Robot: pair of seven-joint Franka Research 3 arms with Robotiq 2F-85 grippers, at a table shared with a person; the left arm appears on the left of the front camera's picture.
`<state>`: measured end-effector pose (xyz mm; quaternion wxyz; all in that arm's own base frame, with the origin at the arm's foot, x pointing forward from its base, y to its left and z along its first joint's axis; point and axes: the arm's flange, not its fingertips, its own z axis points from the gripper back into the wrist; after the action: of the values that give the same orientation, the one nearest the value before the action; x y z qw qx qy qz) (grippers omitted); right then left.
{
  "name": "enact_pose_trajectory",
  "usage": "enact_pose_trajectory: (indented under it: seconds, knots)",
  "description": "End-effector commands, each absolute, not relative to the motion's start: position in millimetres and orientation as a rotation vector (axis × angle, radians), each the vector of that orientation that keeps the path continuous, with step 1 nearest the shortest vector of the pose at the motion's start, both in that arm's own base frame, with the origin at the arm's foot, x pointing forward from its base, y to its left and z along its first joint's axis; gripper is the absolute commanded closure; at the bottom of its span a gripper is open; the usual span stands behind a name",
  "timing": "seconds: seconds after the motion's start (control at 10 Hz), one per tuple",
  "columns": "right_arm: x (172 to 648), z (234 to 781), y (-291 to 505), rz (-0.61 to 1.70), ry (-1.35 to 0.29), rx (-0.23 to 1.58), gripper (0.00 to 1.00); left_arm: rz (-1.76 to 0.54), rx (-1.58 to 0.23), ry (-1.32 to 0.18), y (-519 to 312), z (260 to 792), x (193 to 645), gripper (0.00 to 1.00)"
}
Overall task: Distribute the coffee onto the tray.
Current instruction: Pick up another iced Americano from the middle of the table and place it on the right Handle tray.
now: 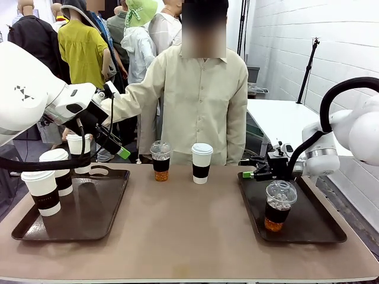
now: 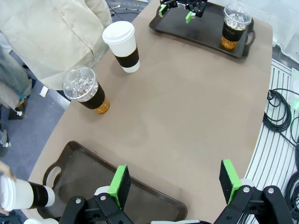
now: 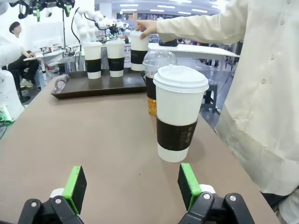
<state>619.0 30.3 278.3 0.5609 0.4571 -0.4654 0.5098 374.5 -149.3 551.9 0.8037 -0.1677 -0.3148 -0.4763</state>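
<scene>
My right gripper (image 3: 132,189) is spread wide and empty, and its green pads (image 3: 74,184) touch nothing. Straight ahead of it, near but not yet between the fingers, stands the white paper cup (image 3: 180,119) at the table's middle, upright with its lid on. I take every place from that cup.

Just past the cup, on the side away from my right gripper, stands a clear dome cup (image 3: 155,65) with amber liquid, a little apart from it. The person's shirt (image 3: 261,107) hangs close behind the cup. Well beyond it on that same side lies the left tray (image 1: 89,213) with three more white cups, and the person's hand (image 3: 145,27) rests on top of the farthest one (image 3: 138,49). My left gripper (image 2: 176,184) hangs over that tray's edge, also wide open and empty, well apart from the cup. On the cup's other side, by my right gripper, is the right tray (image 1: 323,228), carrying one dome cup (image 1: 278,204).

I judge this to be the reach for the paper cup, with two cups left off the trays. Next I would ease forward until the dark band sits between the pads, then close lightly, since a paper wall buckles. I would keep the cup upright, clear its neighbour and the person, and set it on the right tray.
</scene>
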Motion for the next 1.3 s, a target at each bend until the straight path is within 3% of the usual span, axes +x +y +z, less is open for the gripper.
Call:
enact_pose_trajectory:
  seconds: [0.0, 0.6, 1.2]
  knots:
    - [640.4, 277.4, 38.0, 1.162, -1.083, 1.081, 0.00, -1.026, -0.367, -0.677, -147.6, 550.9, 376.2, 0.00]
    - [668.0, 280.1, 49.5, 1.175, -1.061, 1.060, 0.00, -1.026, -0.367, -0.677, -147.6, 550.9, 376.2, 0.00]
    - [661.0, 280.1, 46.6, 1.197, -1.075, 1.064, 0.00, -1.026, -0.367, -0.677, -147.6, 550.9, 376.2, 0.00]
